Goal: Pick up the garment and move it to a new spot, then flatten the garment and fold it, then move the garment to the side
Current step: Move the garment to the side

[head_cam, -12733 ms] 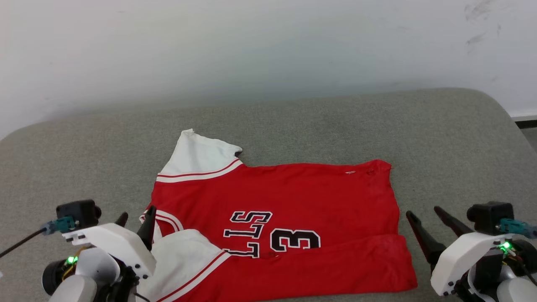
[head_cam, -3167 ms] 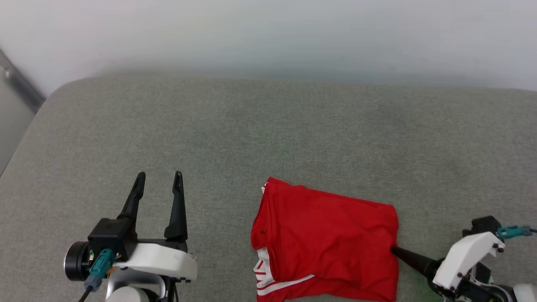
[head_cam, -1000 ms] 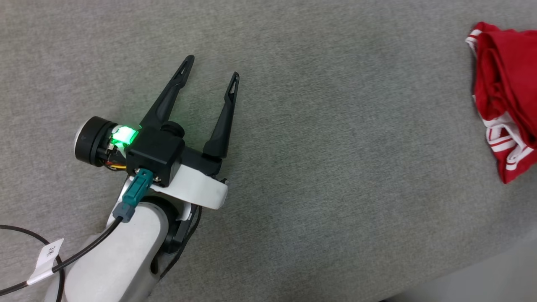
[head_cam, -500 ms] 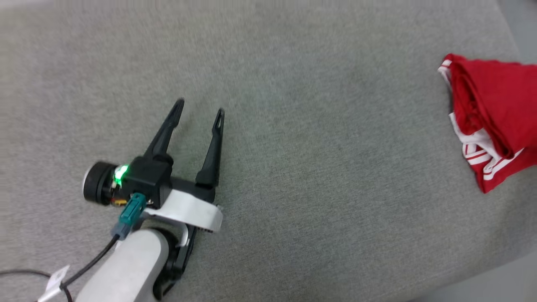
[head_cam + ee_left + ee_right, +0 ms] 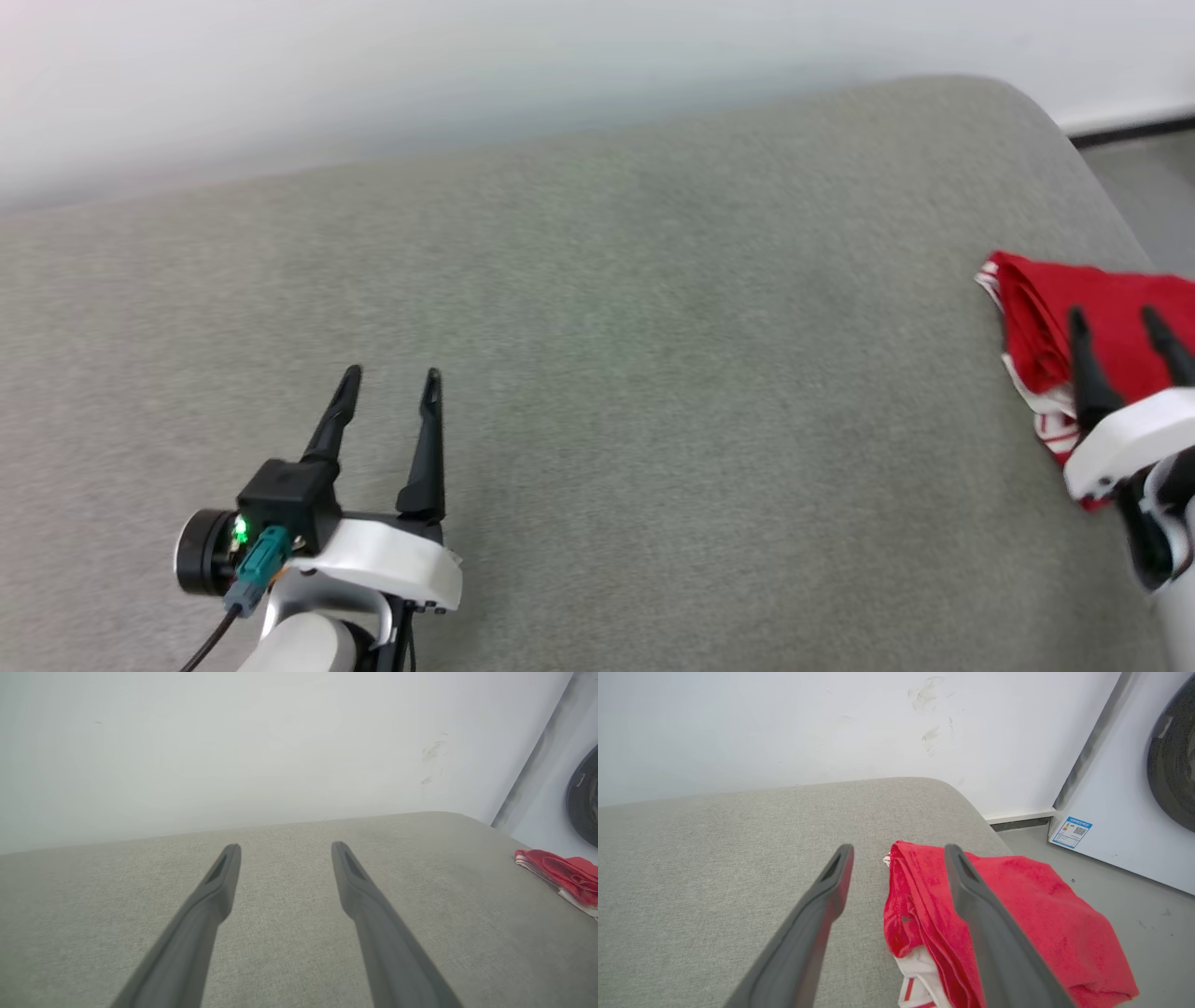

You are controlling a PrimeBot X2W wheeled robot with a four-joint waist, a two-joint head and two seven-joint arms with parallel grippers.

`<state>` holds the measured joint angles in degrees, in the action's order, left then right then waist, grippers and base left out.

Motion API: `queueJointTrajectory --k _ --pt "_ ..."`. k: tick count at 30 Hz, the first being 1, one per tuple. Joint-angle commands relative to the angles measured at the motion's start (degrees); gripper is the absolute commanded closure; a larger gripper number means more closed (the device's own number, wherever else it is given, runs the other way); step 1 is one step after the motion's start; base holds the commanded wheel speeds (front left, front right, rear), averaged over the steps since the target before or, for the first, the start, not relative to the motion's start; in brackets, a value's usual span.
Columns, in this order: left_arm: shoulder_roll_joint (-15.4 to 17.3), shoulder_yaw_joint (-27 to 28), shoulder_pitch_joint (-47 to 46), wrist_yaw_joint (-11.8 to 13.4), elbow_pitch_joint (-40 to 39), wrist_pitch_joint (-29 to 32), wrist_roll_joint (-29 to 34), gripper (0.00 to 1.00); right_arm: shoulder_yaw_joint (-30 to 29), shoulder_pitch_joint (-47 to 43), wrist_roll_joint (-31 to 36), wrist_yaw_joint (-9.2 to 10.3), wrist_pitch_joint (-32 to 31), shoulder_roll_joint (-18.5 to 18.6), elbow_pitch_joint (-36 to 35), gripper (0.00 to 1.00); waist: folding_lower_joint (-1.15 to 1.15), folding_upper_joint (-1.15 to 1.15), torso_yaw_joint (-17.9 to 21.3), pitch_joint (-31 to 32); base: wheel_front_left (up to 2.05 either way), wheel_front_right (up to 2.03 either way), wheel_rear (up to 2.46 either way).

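At the lower left of the head view, the left claw is seen with its two dark fingers spread apart and nothing between them, hovering over bare grey fabric of the desk. A green light and a teal connector are seen on its wrist. In the left wrist view the same spread is shown by this claw, pointed toward the wall.

At the lower right edge of the head view, the right claw is also held wide, its fingers outlined against the garment. In the right wrist view one finger of this claw is seen over bare desk fabric and the other over red cloth; no fabric is pinched.

The garment is laid folded near the right-hand rounded corner of the desk, red side up, with white, red-striped trim showing at its near edge. It is seen at the far right of the left wrist view, well apart from the left claw.

Farther back, a grey floor, a white washing machine bearing a blue label, and a scuffed white wall are shown.
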<state>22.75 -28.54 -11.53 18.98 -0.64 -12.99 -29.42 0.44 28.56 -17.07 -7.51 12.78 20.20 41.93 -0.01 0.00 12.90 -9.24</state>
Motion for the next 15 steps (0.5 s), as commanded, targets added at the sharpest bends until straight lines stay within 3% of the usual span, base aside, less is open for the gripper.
queueJointTrajectory --k 1,7,15 --pt "0.1 0.6 1.2 0.3 0.2 -0.4 -0.4 0.0 0.0 -2.5 0.3 0.04 -0.8 -0.8 -2.7 0.0 0.01 0.0 -3.4 3.1 0.0 0.0 0.0" --pt "0.9 2.6 3.7 0.8 0.8 -1.2 -1.5 0.0 0.4 -12.0 0.8 0.04 -4.9 -5.4 -17.6 0.0 0.01 0.0 -7.9 5.4 0.0 0.0 0.0" --pt "2.9 5.4 6.9 -0.7 0.4 -1.9 -2.4 0.0 -1.4 -21.8 4.0 0.04 -10.5 -10.8 -34.6 0.0 0.01 0.0 -12.0 8.6 0.0 0.0 0.0"
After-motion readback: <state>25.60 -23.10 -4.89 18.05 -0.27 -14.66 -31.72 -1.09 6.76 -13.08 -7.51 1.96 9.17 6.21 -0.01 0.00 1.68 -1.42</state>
